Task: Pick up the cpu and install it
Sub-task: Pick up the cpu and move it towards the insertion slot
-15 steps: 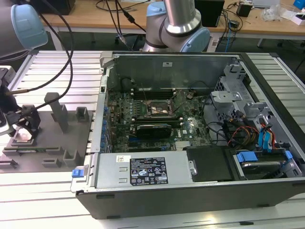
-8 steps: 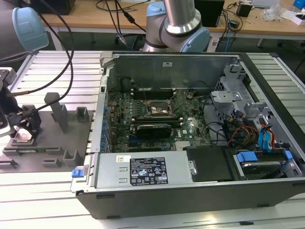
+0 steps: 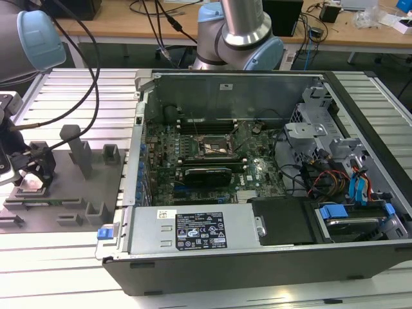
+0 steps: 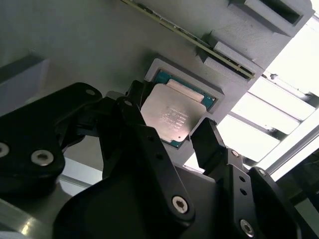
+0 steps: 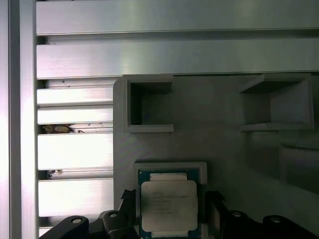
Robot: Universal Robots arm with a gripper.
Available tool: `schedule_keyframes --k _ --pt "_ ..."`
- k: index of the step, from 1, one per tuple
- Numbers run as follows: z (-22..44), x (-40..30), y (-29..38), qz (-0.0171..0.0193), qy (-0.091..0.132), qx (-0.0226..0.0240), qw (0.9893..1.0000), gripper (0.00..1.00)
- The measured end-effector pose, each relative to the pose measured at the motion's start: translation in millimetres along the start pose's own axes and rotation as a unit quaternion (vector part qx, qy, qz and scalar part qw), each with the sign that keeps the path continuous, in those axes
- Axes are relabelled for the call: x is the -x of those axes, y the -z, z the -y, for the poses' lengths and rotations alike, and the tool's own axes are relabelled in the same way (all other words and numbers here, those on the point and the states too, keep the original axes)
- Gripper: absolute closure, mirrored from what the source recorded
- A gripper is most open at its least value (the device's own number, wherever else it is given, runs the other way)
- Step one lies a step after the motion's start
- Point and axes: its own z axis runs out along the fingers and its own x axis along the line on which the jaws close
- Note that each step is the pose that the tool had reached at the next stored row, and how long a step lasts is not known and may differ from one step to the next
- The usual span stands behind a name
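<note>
**One chip in its nest, jaws spread either side**

One arm, reached out over the grey fixture plate (image 3: 77,212) at the exterior view's left, with its black gripper (image 3: 29,179) low above the plate. From where I stand this looks like the pick-up step, grasp not yet made. The cpu (image 4: 172,115) lies flat in a shallow square nest (image 5: 172,166) of the plate, silvery top up, green edge showing round it. In both wrist views the gripper's fingers (image 4: 209,139) stand apart, one on each side of the chip with a gap to its edges, holding nothing.

As I judge it, the grasp calls for an even squeeze on two opposite edges and a straight lift, since the nest walls sit close round the chip and a tilt could snag it.

Two other open-fronted pockets (image 5: 148,104) on the plate show nothing inside in the first wrist view. Well apart, the open computer case (image 3: 257,251) holds the green motherboard (image 3: 193,161); its dark-framed socket (image 3: 215,147) sits mid-board, and I cannot tell what lies within it.
</note>
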Motion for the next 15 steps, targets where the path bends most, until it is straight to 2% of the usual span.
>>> schedule_keyframes --k 7,11,15 --pt "-2.6 -0.1 -0.6 -0.0004 0.0 -0.0001 1.0 0.34" --pt "-3.1 -0.1 -1.0 -0.0078 0.0 -0.0036 1.0 0.34" --pt "-3.2 0.0 -1.0 -0.0081 0.0 -0.0037 1.0 0.34"
